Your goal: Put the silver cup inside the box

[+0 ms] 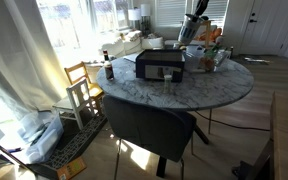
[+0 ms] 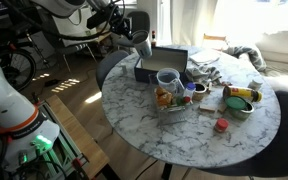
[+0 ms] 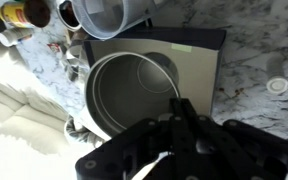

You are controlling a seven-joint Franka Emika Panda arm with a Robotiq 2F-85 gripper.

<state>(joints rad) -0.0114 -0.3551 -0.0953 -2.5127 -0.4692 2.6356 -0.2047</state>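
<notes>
The silver cup (image 2: pixel 142 47) hangs in my gripper (image 2: pixel 134 38), just above the near-left end of the black box (image 2: pixel 162 68). In the wrist view I look down into the cup's open mouth (image 3: pixel 132 95). One finger of the gripper (image 3: pixel 176 110) lies over the cup's rim. Under the cup lies the box's pale inner floor (image 3: pixel 196 72) with its black edge. In an exterior view the box (image 1: pixel 159 66) sits mid-table, with the gripper and cup (image 1: pixel 189 30) above its far side. The gripper is shut on the cup.
A clear tub of bottles (image 2: pixel 170 92) stands right beside the box. A bowl (image 2: pixel 240 101) and a red lid (image 2: pixel 221 126) lie further along the round marble table (image 2: pixel 184 135). A small dark bottle (image 1: pixel 109 71) stands near the table edge. A dark chair (image 1: pixel 149 125) stands at the table.
</notes>
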